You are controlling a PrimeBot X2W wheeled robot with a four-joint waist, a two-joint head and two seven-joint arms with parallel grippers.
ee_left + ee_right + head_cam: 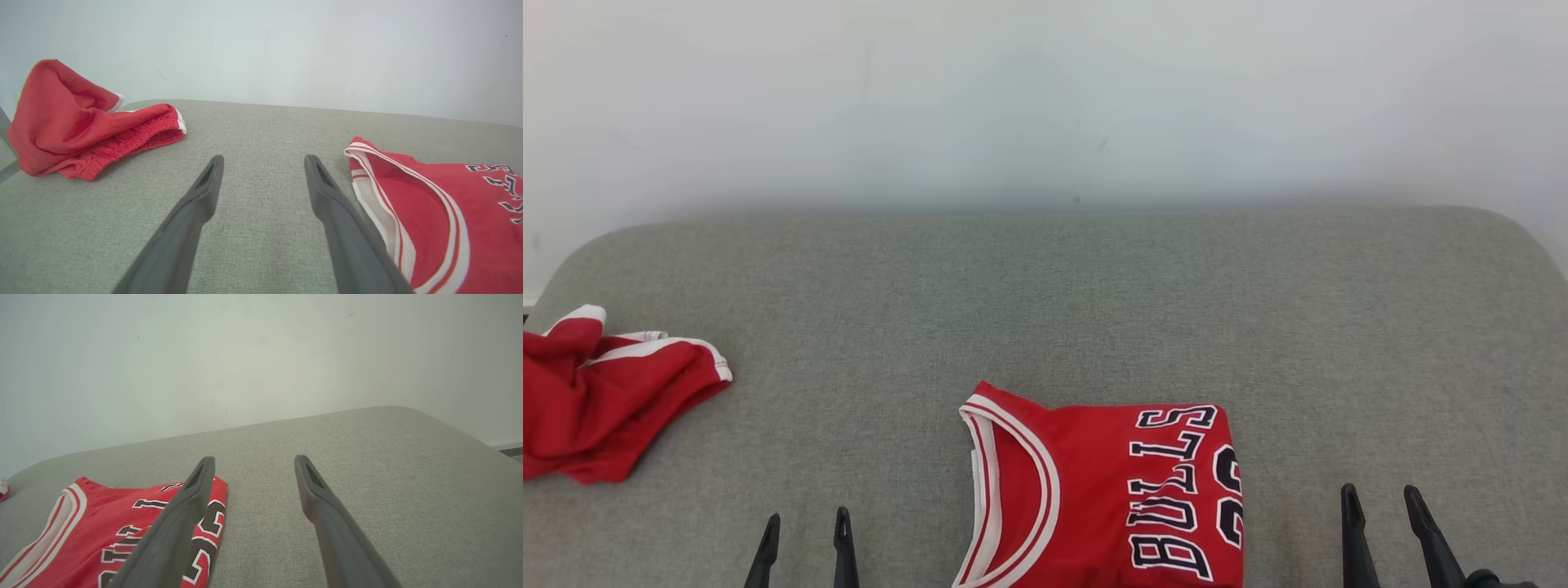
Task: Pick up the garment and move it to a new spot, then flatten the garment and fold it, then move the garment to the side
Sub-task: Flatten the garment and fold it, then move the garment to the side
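The left pincer (807,514) is spread wide and holds nothing. The right pincer (1380,490) is spread wide too, and it is empty. The folded red Bulls jersey (1094,490) lies flat between them, near the front edge. Its neck hole faces the left pincer. Neither pincer touches it. A crumpled pair of red shorts (596,400) sits well apart at the left edge. The gray cloth surface (1094,310) has lots of open room at the right and the back, up to its rounded far corners. Behind it is a plain white wall (1045,98).
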